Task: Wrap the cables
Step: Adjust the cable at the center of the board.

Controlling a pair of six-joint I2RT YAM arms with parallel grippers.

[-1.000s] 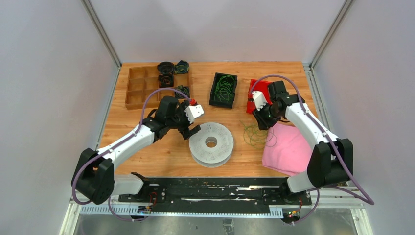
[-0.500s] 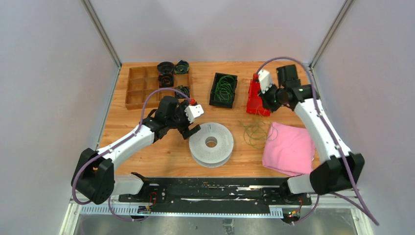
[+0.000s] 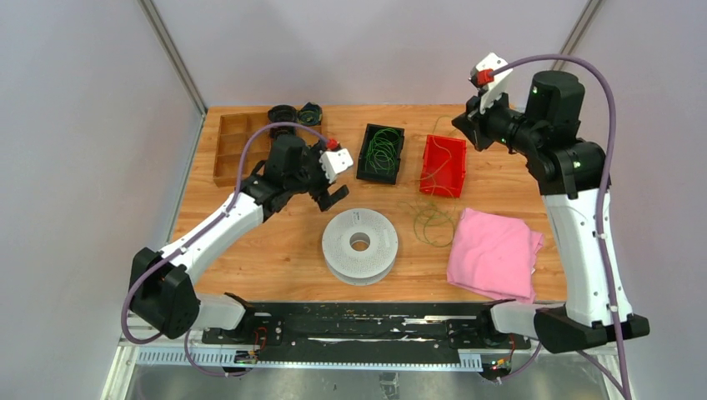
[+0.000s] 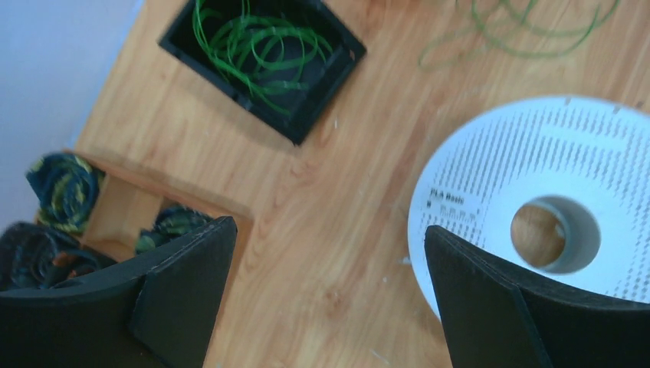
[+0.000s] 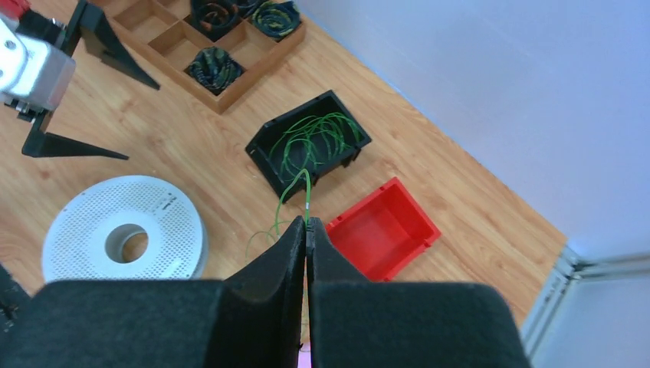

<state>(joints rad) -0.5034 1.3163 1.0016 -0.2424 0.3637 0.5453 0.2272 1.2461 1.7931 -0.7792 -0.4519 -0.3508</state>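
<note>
R gripper hangs high, back-right of the grey spool, fingers pressed together on one thin green strand of the cables. The strand arcs out past the fingertips and runs down to the table, and the rest of the loose loops lie on the wood just right of the spool, below the gripper. More green loops sit in the black bin behind the spool. L gripper hovers just behind-left of the spool, jaws spread wide over bare wood.

table: wood, visible grain, slight sheen. divider tray: wood, matt. spool: pale grey plastic, matt, dotted face. red bin: smooth plastic, slight gloss. black bin: matt plastic. cloth: pink, soft, matt. cables: thin, smooth, green. left gripper fingers: matt black plastic.
</note>
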